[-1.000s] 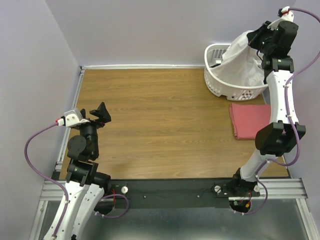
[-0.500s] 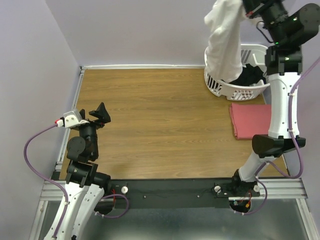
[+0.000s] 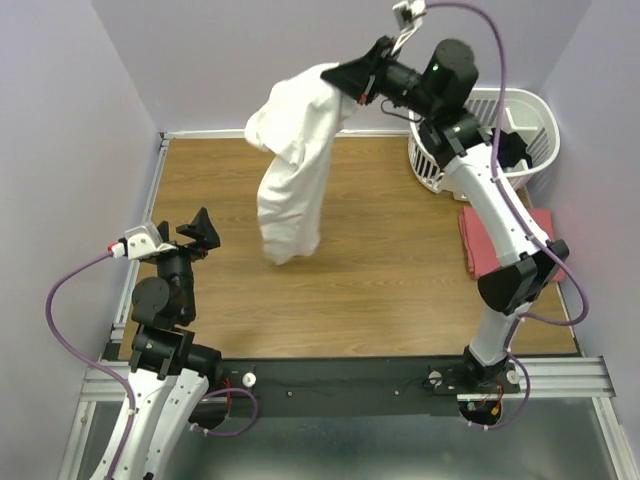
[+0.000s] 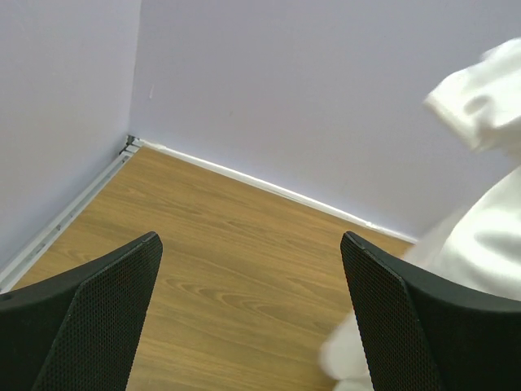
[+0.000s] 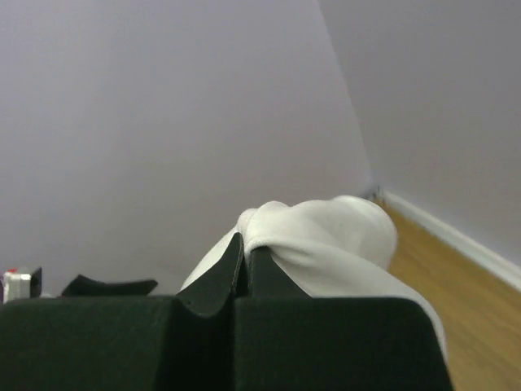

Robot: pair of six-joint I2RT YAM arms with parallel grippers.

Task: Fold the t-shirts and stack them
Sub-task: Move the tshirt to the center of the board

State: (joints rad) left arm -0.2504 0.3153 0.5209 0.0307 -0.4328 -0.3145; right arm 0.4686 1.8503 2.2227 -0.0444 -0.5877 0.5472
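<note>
Lilac walls (image 3: 80, 100) are seen on the L, back and R sides of the desk (image 3: 380, 290). It is a wood-grain top w/ white trim (image 3: 220, 133) along its back edge and a metal rail (image 3: 150, 200) down its L edge. A black strip (image 3: 340, 385) is set along the near edge, where both arms are bolted.

At L, the left pincer (image 3: 200, 232) is held over the desk's L side, fingers spread wide w/ nothing btwn them. In the L wrist view the left pincer (image 4: 251, 240) frames bare wood and the back L corner.

Over the middle-back of the desk the white shirt (image 3: 295, 170) is hung in the air, bunched into one long drooping fold. Its lower end is seen close to the wood, but contact can't be told. The same shirt (image 4: 488, 228) shows blurred at the R edge of the L wrist view.

The right pincer (image 3: 345, 80) is raised high in front of the back wall, clamped on the shirt's top. In the R wrist view its tips (image 5: 244, 244) are pressed together, w/ white cloth (image 5: 326, 236) bulging just past them.

At back R a white basket (image 3: 540, 110) is stood on the desk. Just in front of it the red shirt (image 3: 478, 245) is laid folded flat by the R edge, partly hidden by the R arm.
</note>
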